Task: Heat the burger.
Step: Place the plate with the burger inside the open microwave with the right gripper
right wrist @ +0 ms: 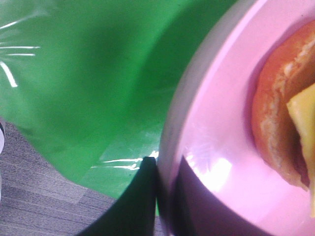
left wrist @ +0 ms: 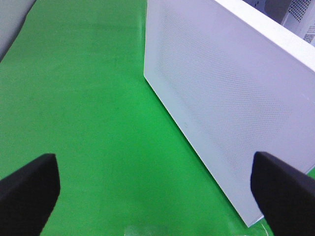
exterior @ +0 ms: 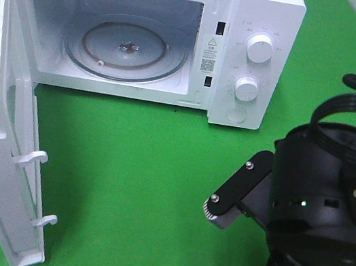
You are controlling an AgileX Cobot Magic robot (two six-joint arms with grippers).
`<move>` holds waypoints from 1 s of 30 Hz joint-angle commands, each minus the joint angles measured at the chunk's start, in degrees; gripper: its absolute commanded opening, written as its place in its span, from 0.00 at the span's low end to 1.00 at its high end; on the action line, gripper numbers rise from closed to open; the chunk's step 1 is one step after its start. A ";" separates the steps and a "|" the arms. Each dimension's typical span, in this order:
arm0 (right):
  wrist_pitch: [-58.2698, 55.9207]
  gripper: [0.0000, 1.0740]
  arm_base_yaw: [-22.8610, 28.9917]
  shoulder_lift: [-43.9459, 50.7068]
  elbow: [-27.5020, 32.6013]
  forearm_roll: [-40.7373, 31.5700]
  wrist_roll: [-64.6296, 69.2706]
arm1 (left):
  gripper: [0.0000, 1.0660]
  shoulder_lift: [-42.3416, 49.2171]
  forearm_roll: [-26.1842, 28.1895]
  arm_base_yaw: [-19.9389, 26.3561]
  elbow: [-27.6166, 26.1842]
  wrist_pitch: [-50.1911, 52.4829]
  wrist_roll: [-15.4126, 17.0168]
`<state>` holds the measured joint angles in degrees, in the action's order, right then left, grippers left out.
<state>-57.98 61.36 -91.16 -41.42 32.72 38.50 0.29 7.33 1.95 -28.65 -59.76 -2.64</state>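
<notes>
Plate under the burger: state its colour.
The plate is pink, clearest in the right wrist view.

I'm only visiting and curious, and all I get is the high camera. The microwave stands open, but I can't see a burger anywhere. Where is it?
Observer: The right wrist view shows it. The burger lies on a pink plate.
Operator: Is the robot holding that plate?
Observer: Yes. The right gripper is shut on the plate's rim, with one finger on each side of it.
Operator: And the other arm?
Observer: The left gripper is open and empty. It is over the green cloth, next to the microwave door.
</notes>
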 commanded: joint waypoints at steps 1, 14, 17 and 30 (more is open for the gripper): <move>-2.46 0.02 1.89 0.46 0.06 2.41 0.92 | 0.91 1.26 0.17 -0.34 0.11 0.23 -0.11; -0.40 0.02 9.28 0.46 0.06 2.92 -1.43 | 0.91 1.26 0.17 -0.34 0.11 0.23 -0.11; 1.26 0.00 11.12 0.46 0.06 3.95 -1.83 | 0.91 1.26 0.17 -0.34 0.11 0.23 -0.11; 2.75 0.00 11.75 0.46 0.06 10.43 -5.10 | 0.91 1.26 0.17 -0.34 0.11 0.23 -0.11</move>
<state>-53.57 73.05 -91.16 -41.42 39.59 33.80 0.29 7.33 1.95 -28.65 -59.76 -2.64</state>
